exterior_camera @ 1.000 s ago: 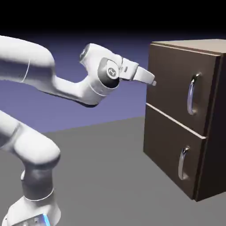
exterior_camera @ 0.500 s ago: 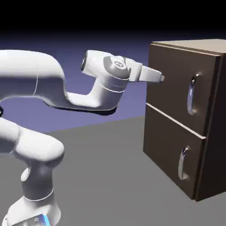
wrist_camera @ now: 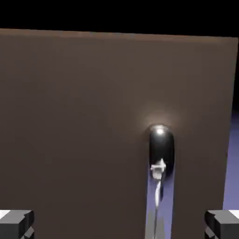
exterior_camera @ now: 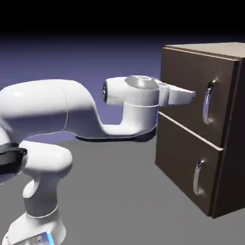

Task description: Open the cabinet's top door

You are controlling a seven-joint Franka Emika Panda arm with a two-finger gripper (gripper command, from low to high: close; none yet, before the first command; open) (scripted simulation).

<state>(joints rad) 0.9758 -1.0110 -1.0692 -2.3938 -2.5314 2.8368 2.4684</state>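
Note:
The dark brown cabinet (exterior_camera: 229, 134) stands at the exterior view's right with both front panels flush. Its top door (exterior_camera: 186, 91) carries a vertical curved silver handle (exterior_camera: 207, 102). My gripper (exterior_camera: 191, 94) is level with that panel, its tips just left of the handle and apart from it. In the hand view the top door (wrist_camera: 84, 121) fills the picture, and the silver handle (wrist_camera: 160, 186) runs down right of centre. My two grey fingertips (wrist_camera: 16, 223) sit far apart at the bottom corners, open, with nothing between them.
The lower panel (exterior_camera: 184, 165) with its own silver handle (exterior_camera: 197, 177) lies under the top door. My white arm (exterior_camera: 72, 115) spans the left and middle of the exterior view above the grey table (exterior_camera: 119, 191).
The arm has swung down and rightward, carrying my gripper from beside the cabinet's upper left edge to in front of the top door, close to its handle.

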